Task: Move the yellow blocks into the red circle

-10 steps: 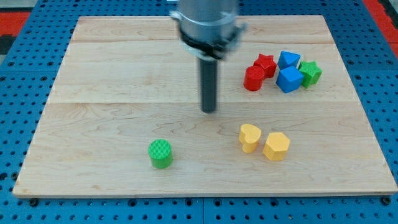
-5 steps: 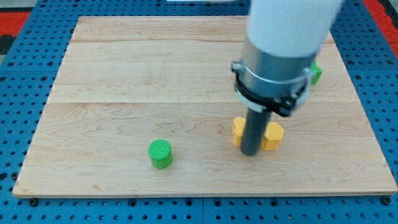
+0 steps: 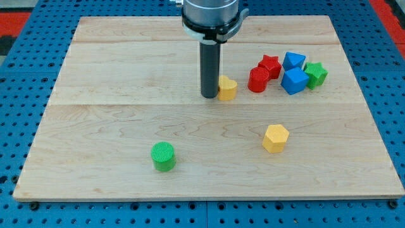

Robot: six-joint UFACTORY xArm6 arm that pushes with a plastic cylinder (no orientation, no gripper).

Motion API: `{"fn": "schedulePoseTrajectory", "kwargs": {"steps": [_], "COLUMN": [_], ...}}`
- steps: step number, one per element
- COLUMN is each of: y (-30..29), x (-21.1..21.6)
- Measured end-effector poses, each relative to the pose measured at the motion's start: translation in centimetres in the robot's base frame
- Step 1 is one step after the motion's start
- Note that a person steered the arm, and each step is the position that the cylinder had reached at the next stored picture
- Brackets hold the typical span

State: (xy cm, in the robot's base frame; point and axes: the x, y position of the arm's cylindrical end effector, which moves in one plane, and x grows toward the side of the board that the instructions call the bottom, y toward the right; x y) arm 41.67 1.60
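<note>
Near the middle of the pale wooden tabletop (image 3: 114, 76) in the camera view, our tip (image 3: 209, 95) touches the left side of a yellow heart-like block (image 3: 227, 88). We carry no jaws, only the dark rod. A second yellow hexagonal block (image 3: 276, 138) lies well apart, toward the view's lower right. At the view's right a red cylinder-like block (image 3: 257, 80), a red star block (image 3: 271, 65), two blue blocks (image 3: 293, 80) and a green star block (image 3: 315, 74) cluster together. A green cylinder block (image 3: 163, 156) sits alone at lower left.
</note>
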Motion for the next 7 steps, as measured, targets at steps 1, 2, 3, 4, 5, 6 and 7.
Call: {"fn": "schedulePoseTrajectory", "kwargs": {"steps": [1, 2, 3, 4, 5, 6, 7], "y": [1.4, 5.6, 3.9, 13.3, 17.3, 12.0, 6.4], "x": [0.7, -0.7, 6.7, 7.2, 10.1, 14.3, 9.0]}}
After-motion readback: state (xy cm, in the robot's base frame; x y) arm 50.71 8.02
